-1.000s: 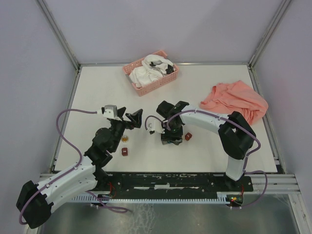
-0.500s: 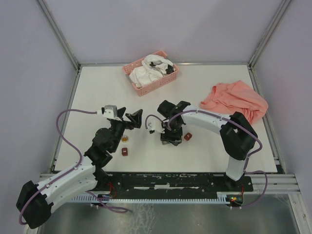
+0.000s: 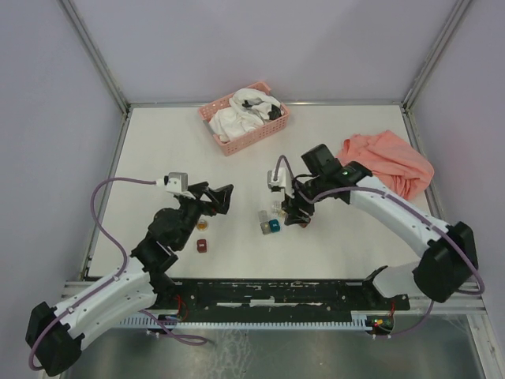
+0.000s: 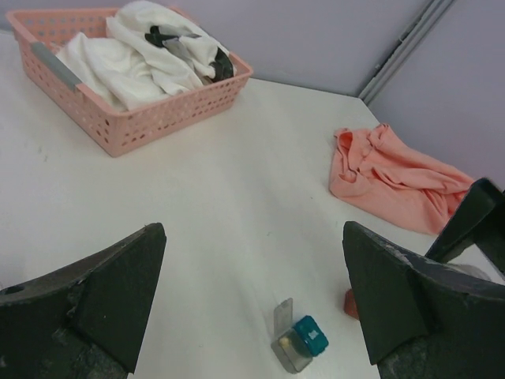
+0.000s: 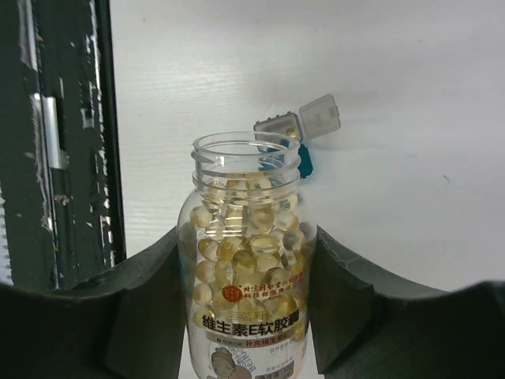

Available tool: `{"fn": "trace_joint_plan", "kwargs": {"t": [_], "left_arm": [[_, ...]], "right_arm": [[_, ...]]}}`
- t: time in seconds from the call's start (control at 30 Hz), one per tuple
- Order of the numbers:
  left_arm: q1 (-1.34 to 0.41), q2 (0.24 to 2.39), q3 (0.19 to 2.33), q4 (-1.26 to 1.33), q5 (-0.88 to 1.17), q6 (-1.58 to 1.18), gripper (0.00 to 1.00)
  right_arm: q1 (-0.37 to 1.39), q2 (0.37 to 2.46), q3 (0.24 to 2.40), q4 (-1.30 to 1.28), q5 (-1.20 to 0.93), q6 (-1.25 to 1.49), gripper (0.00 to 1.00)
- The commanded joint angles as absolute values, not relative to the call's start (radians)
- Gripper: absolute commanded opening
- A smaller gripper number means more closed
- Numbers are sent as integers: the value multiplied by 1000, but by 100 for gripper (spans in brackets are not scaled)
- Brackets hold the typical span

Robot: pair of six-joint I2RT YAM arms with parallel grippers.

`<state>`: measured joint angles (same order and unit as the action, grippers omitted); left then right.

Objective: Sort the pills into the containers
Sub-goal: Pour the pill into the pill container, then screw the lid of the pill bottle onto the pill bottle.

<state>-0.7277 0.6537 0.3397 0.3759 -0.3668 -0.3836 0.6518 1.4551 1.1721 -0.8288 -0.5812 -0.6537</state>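
So the right gripper [image 5: 246, 278] has swung up and back off the 2 boxes, clamped round the uncapped jar [image 5: 246, 316] of pills [image 5: 245, 237], uncovering the open-lidded grey box [image 3: 265, 227] touching the teal box [image 3: 274, 225], probably ready for pouring, while the left gripper [image 3: 220, 198] hangs wide open and empty.

The clear pill jar [image 5: 247, 237] is showing a label [image 5: 248, 325] reading "维生素E软胶囊" in large dark characters; the finer line above is staying illegible.

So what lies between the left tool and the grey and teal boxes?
Only bare table. In the left wrist view the open left tool faces the grey box and teal box across plain white surface.
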Motion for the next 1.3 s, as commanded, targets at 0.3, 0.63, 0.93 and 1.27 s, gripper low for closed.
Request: {"fn": "trace_joint_plan", "kwargs": {"t": [0.3, 0.63, 0.93, 1.27], "left_arm": [[-724, 641, 550, -201, -316, -697, 90], [-724, 789, 547, -293, -475, -720, 87], [-724, 1014, 585, -381, -616, -777, 82], [-720, 1161, 607, -419, -685, -780, 76]], "right_arm": [[539, 1067, 887, 123, -1116, 64, 8], [553, 1070, 767, 532, -1134, 207, 10], [559, 1028, 780, 271, -1168, 6, 10], [568, 1046, 811, 144, -1159, -58, 9]]}}
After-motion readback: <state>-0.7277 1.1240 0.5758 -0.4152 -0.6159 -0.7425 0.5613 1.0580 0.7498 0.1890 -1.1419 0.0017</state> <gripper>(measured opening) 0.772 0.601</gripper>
